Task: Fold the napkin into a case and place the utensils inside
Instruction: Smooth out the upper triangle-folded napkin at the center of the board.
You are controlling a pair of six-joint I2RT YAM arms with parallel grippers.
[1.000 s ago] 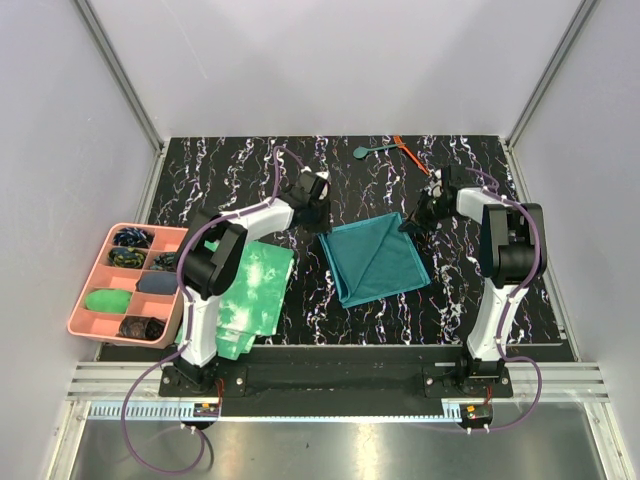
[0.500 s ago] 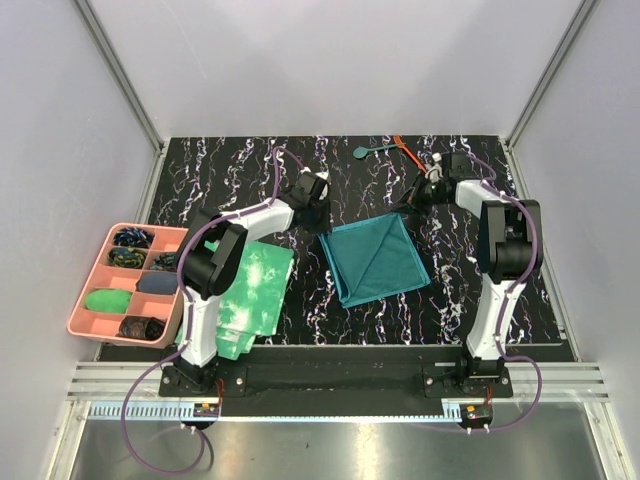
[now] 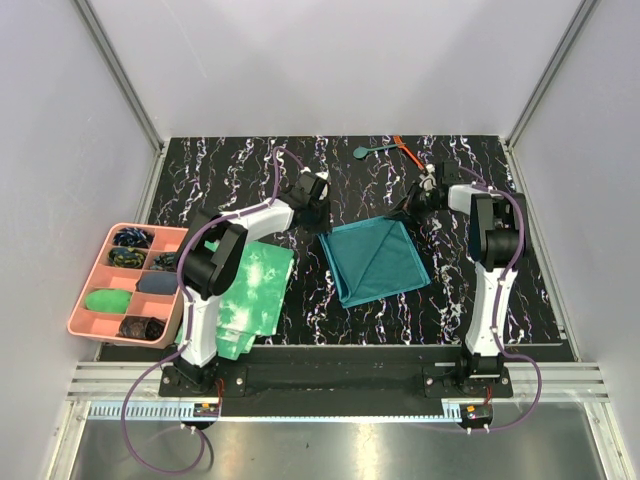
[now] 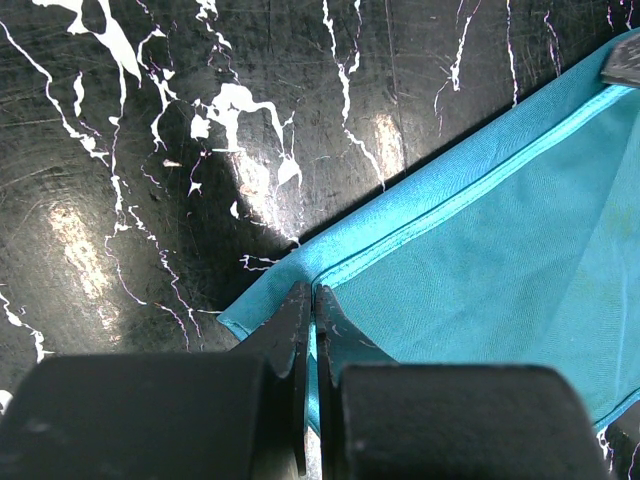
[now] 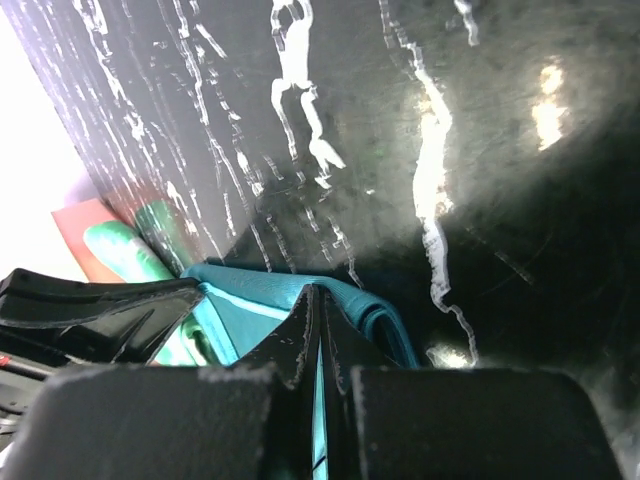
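Observation:
The dark teal napkin (image 3: 375, 262) lies mid-table, folded to a rough square with a diagonal crease; no case shows. My left gripper (image 3: 319, 212) is at its far left corner. In the left wrist view that gripper (image 4: 312, 295) is shut on the napkin's hemmed edge (image 4: 480, 250). My right gripper (image 3: 406, 208) is at the far right corner. In the right wrist view it (image 5: 320, 300) is shut on the folded napkin edge (image 5: 370, 305), with teal cloth between the fingers. The utensils lie at the far edge: a teal spoon (image 3: 365, 151) and an orange stick (image 3: 407, 152).
A pink compartment tray (image 3: 84, 285) with small items stands on the black surface at the left edge. A green-and-white tie-dye cloth (image 3: 250, 295) lies beside the left arm. Grey walls close in the table on three sides.
My right wrist has turned and shifted toward the far edge, still on the napkin's corner. The left gripper and the napkin's outline have hardly moved.

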